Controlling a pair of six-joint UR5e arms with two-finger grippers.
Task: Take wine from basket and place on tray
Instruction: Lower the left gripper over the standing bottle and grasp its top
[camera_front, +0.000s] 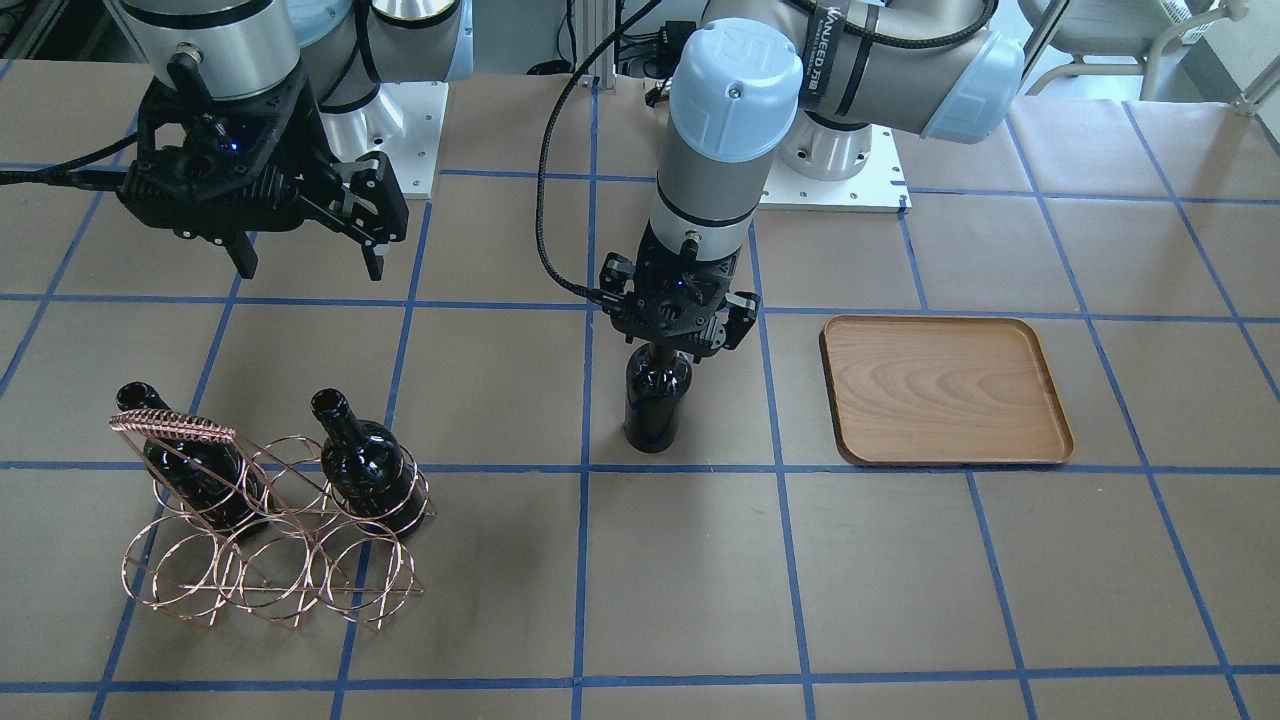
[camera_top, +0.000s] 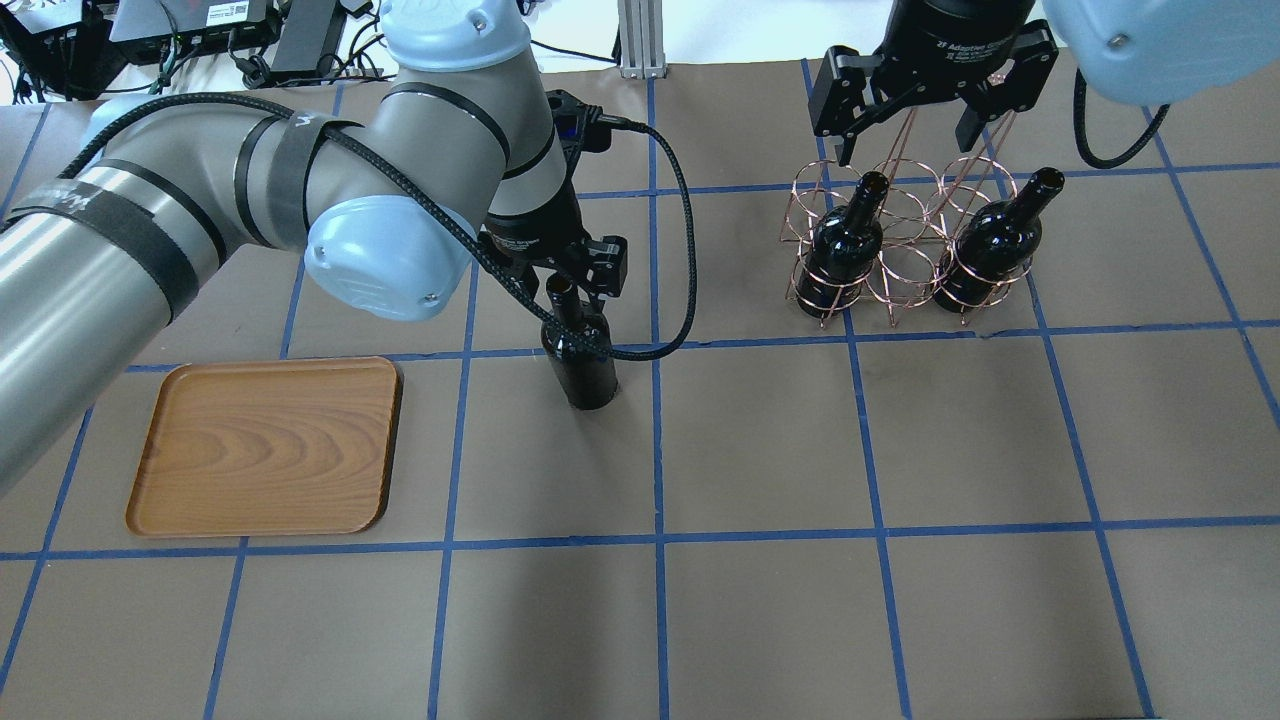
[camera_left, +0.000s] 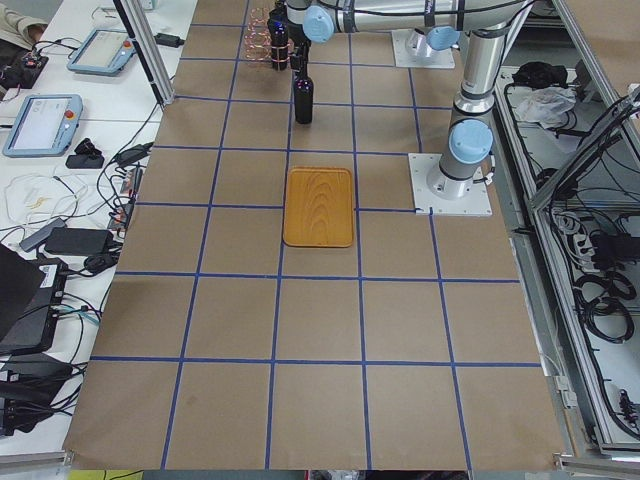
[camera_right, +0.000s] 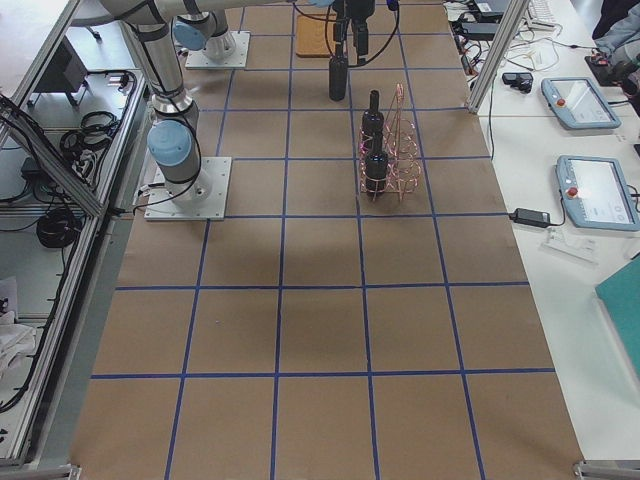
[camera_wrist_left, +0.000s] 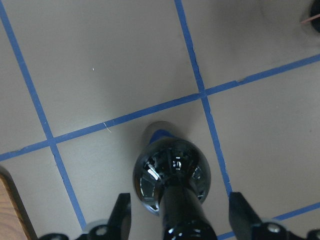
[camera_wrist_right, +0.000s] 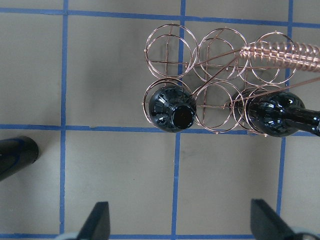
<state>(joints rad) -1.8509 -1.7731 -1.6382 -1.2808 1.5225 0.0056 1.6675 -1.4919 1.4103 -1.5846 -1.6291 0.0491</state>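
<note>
One wine bottle (camera_front: 657, 400) stands upright on the table between the basket and the tray; it also shows in the overhead view (camera_top: 580, 360). My left gripper (camera_front: 672, 335) is open, its fingers on either side of this bottle's neck (camera_wrist_left: 181, 215) with gaps on both sides. The copper wire basket (camera_front: 270, 540) holds two more bottles (camera_top: 845, 245) (camera_top: 985, 250) in its row nearer the robot. My right gripper (camera_top: 905, 145) is open and empty, raised above the table beside the basket on the robot's side. The wooden tray (camera_front: 945, 390) lies bare.
The table is covered in brown paper with a blue tape grid (camera_top: 655, 540). The tray (camera_top: 265, 445) sits about one grid square from the standing bottle. The arm bases (camera_front: 840, 160) stand at the robot's edge of the table.
</note>
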